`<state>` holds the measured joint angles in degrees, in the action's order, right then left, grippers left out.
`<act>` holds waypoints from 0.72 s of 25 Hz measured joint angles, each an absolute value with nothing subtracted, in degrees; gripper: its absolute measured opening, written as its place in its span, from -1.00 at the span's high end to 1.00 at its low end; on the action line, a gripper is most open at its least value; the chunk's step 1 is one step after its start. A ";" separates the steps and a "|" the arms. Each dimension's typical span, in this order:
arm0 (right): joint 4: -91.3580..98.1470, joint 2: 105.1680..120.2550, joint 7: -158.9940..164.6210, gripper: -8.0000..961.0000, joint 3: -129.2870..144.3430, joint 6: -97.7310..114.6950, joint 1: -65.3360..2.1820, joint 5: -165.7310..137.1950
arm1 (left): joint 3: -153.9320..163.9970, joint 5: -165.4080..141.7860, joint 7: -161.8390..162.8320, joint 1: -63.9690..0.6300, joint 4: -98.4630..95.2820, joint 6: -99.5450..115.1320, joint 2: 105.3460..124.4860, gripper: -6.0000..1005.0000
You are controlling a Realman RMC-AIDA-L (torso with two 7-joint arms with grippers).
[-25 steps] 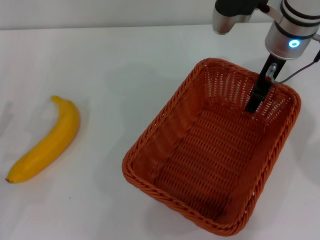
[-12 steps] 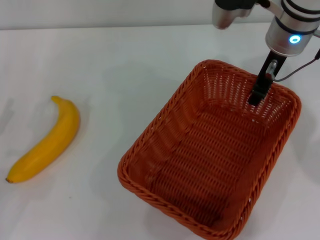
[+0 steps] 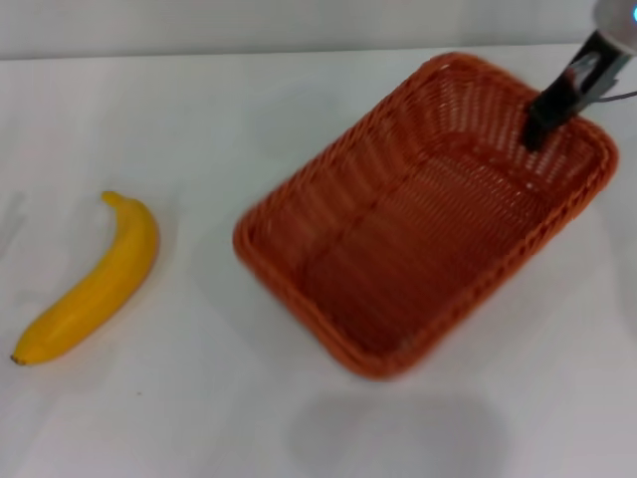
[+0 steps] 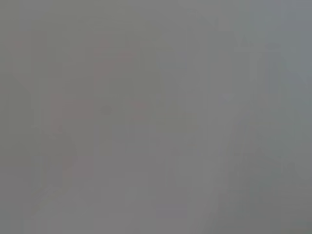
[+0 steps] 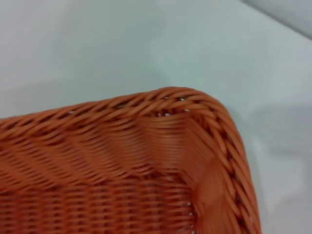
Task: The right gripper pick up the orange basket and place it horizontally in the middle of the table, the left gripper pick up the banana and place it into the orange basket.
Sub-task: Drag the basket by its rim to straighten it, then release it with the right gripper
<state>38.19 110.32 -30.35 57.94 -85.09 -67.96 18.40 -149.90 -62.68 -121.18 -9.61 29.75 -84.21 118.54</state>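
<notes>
The orange basket (image 3: 418,249) hangs tilted above the table (image 3: 199,110), casting a soft shadow near the front edge. My right gripper (image 3: 545,118) comes in from the top right corner and is shut on the basket's far right rim, one black finger inside the wall. The right wrist view shows a braided corner of the basket (image 5: 185,100) from close up, with white table (image 5: 97,44) behind it. The banana (image 3: 95,284) lies on the table at the left, well apart from the basket. My left gripper is out of view; its wrist view is plain grey.
A pale wall edge runs along the table's far side. White tabletop stretches between the banana and the basket and in front of both.
The basket has risen off the table and turned, its long side swinging toward the left. My right arm has moved up and to the right, mostly out of the head view.
</notes>
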 joint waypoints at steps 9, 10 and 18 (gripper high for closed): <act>42.23 108.50 -23.64 0.71 45.28 -89.99 -61.70 18.90 | -149.94 -62.73 -121.28 -9.69 30.92 -84.09 118.15 -0.63; 42.32 108.50 -23.49 0.71 43.89 -90.24 -61.13 18.97 | -149.94 -62.74 -121.28 -9.70 30.93 -84.06 117.98 -0.63; 49.27 111.06 -22.31 0.73 39.67 -92.56 -51.75 23.85 | -149.78 -62.98 -118.84 -9.77 34.45 -83.90 117.77 -0.63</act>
